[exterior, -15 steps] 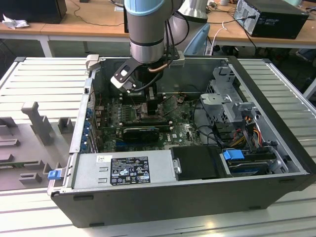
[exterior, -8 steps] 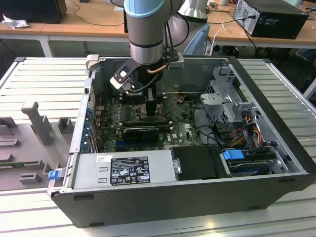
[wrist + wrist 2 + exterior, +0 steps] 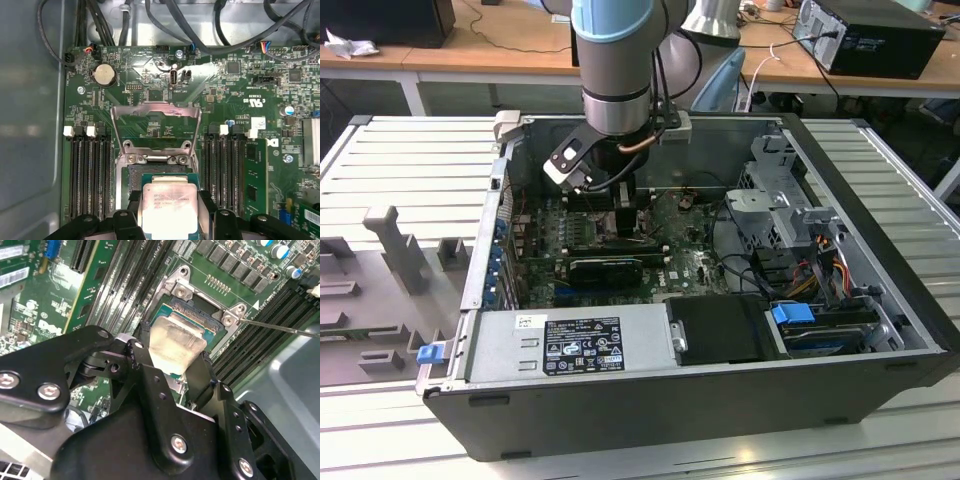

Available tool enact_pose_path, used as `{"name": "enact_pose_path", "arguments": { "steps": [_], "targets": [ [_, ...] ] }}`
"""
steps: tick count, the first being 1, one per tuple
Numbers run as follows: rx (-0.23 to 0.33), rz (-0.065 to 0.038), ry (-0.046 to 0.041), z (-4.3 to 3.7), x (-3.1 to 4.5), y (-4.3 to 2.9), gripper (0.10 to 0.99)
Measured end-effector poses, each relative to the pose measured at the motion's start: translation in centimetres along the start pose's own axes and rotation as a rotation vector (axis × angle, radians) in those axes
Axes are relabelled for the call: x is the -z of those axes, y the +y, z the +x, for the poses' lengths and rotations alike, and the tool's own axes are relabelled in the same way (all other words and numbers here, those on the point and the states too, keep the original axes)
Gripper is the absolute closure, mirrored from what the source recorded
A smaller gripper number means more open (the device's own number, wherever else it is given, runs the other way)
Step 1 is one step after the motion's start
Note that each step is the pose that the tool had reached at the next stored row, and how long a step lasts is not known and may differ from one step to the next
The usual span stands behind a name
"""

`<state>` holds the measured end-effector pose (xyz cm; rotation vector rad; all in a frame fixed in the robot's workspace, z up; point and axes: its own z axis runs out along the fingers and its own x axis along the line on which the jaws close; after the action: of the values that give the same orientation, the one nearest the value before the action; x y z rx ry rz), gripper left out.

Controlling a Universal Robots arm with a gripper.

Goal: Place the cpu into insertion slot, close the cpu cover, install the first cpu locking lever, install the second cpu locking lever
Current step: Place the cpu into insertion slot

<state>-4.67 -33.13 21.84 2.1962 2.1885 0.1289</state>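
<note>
Inside the open computer case [image 3: 720, 405], the gripper [image 3: 170, 214] is clamping the cpu [image 3: 168, 202] flat, metal top upward, edges parallel to the insertion slot [image 3: 150, 173] beneath; the cpu cover [image 3: 155, 111] is standing open.

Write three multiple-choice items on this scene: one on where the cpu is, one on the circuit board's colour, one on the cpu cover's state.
1. Where is the cpu?
A. on the power supply
B. between the fingers at the insertion slot
C. outside the case

2. What colour is the circuit board?
A. red
B. blue
C. green

3. The cpu cover is:
A. swung open
B. closed over the cpu
C. removed

Answers:
1 B, the fingers flank it over the slot.
2 C, the board is green around the slot.
3 A, its frame stands clear beyond the slot.
</note>
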Motion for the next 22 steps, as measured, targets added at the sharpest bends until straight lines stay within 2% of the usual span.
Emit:
{"name": "enact_pose_path", "arguments": {
  "steps": [4,15,22],
  "targets": [
    [-0.002,0.000,-0.0002,0.27,-0.70,-0.03,0.557],
    [-0.007,0.000,-0.0036,0.99,-1.79,-0.06,0.557],
    [-0.007,0.000,-0.0038,1.00,-1.87,-0.07,0.541]
  ]
}}
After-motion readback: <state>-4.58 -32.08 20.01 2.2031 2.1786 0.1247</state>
